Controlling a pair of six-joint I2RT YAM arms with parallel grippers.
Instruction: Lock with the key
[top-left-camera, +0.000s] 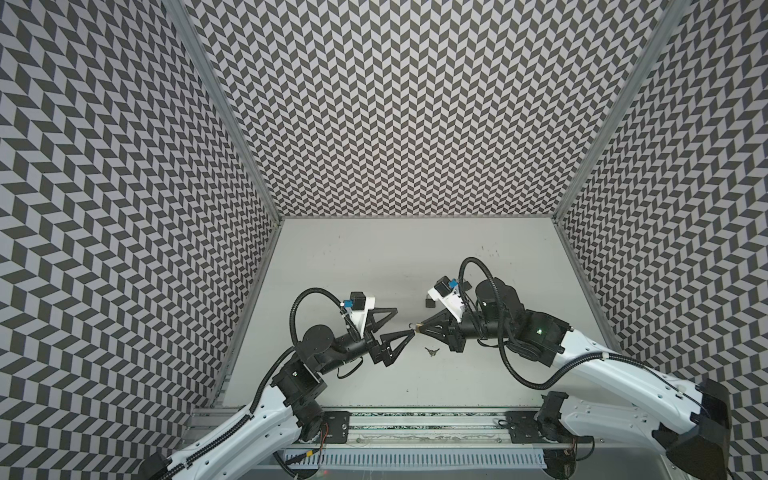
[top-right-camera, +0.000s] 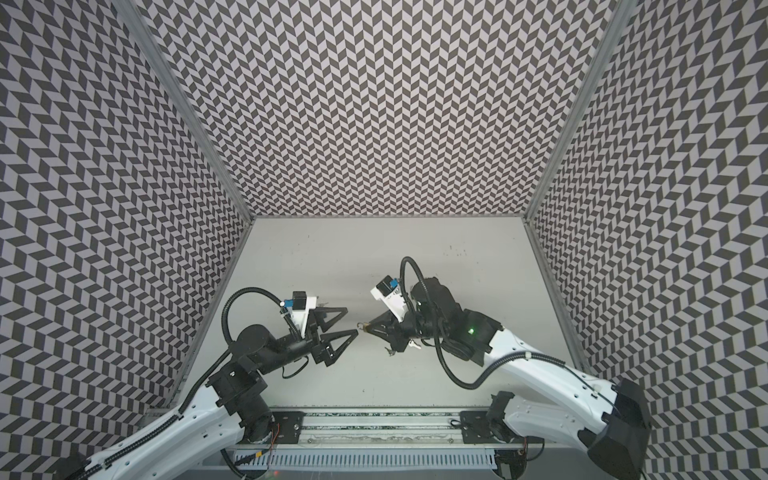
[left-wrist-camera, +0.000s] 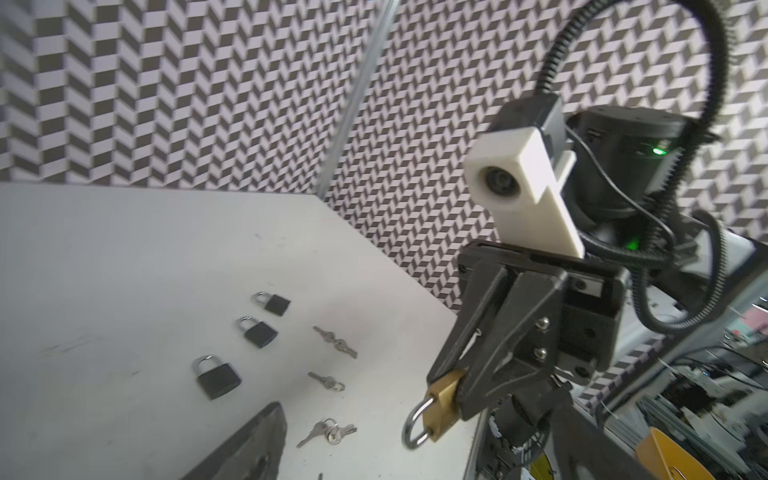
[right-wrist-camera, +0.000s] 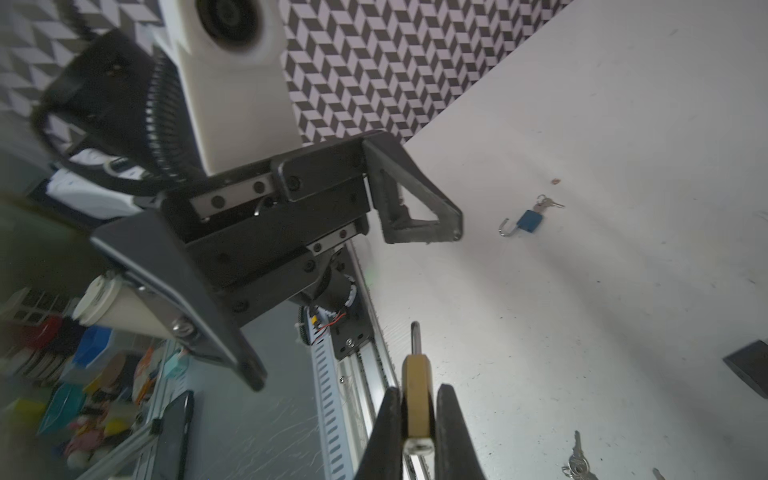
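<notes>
**Body Inspection: Both Arms**

My left gripper (top-left-camera: 405, 320) and right gripper (top-left-camera: 422, 328) carry matte black fingers (right-wrist-camera: 428, 187) shaped as hollow triangular frames. Silver screws (left-wrist-camera: 542, 322) fasten the finger bases. A white camera housing (left-wrist-camera: 528, 195) with a blue connector (top-left-camera: 348, 304) sits on each wrist. Black ribbed conduit (top-left-camera: 314, 290) loops off both wrists. The forearm shells (top-left-camera: 615, 370) are white, the joints black. A green light (top-right-camera: 471, 331) glows right of centre.
</notes>
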